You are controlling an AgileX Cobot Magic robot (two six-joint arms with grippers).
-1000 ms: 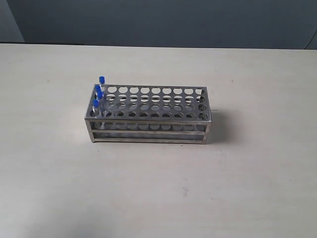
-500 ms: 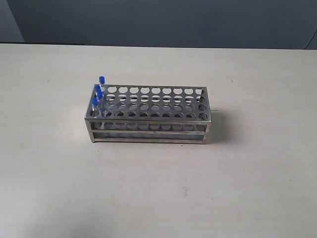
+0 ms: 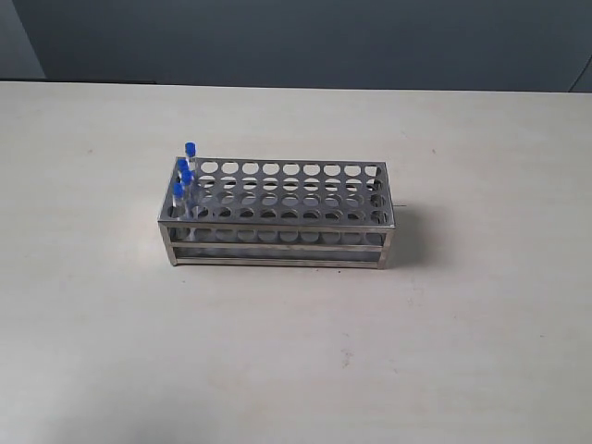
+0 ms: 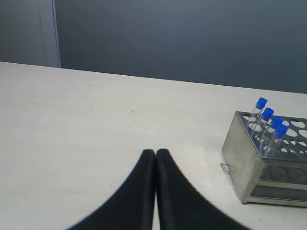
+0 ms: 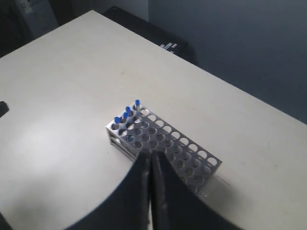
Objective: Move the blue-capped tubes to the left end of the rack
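The shiny steel rack (image 3: pixel 277 218) stands in the middle of the table, its top plate full of round holes. The blue-capped tubes (image 3: pixel 184 174) stand upright in the holes at its left end; they also show as blue-capped tubes (image 4: pixel 269 120) in the rack (image 4: pixel 249 163) and as tubes (image 5: pixel 126 112) in the rack (image 5: pixel 163 146). Neither arm shows in the exterior view. My left gripper (image 4: pixel 155 152) is shut and empty, low over bare table, well apart from the rack. My right gripper (image 5: pixel 150 154) is shut and empty, high over the table, off to the side of the rack.
The pale table (image 3: pixel 481 351) spreads wide on every side of the rack. A dark wall (image 3: pixel 305 42) runs behind the table's far edge. A dark box (image 5: pixel 148 33) sits beyond the table edge in the right wrist view.
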